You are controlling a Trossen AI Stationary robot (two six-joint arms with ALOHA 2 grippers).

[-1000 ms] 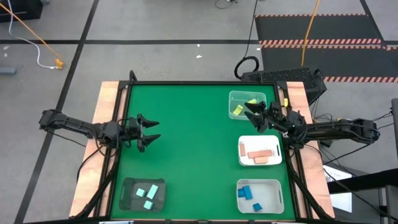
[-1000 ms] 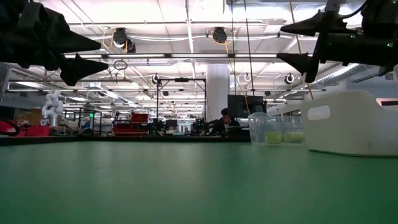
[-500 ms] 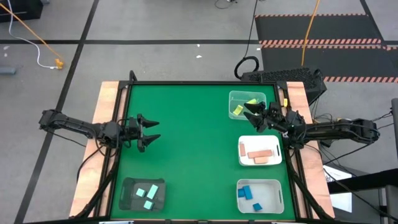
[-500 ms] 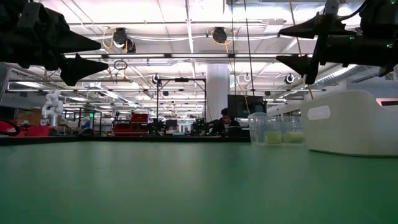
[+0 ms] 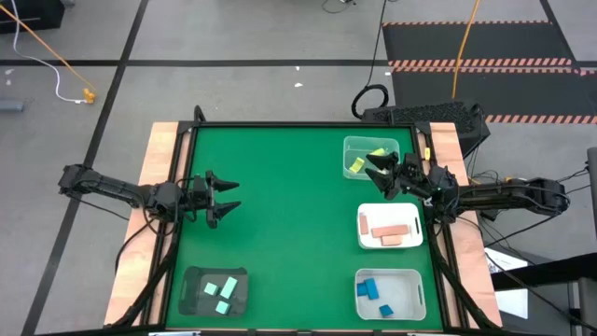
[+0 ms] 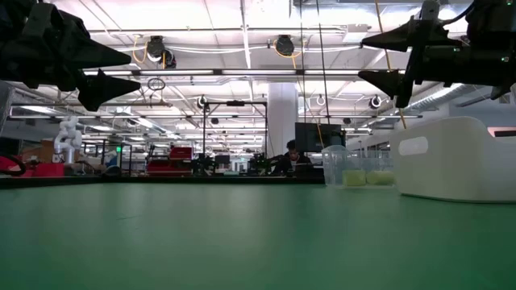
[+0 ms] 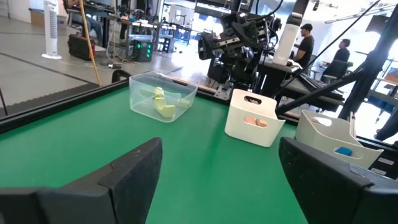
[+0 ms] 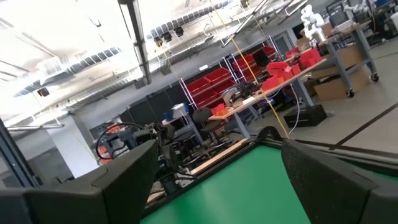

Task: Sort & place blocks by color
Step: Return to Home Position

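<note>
Hovering over the clear tray (image 5: 347, 143), right tool (image 5: 377, 173) gapes.

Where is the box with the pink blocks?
Look down on the green table from above and follow its right edge, where three boxes sit in a row. The middle one is the white box. It alone holds pink blocks; the clear box has yellow ones, and the last box has blue ones.
</note>
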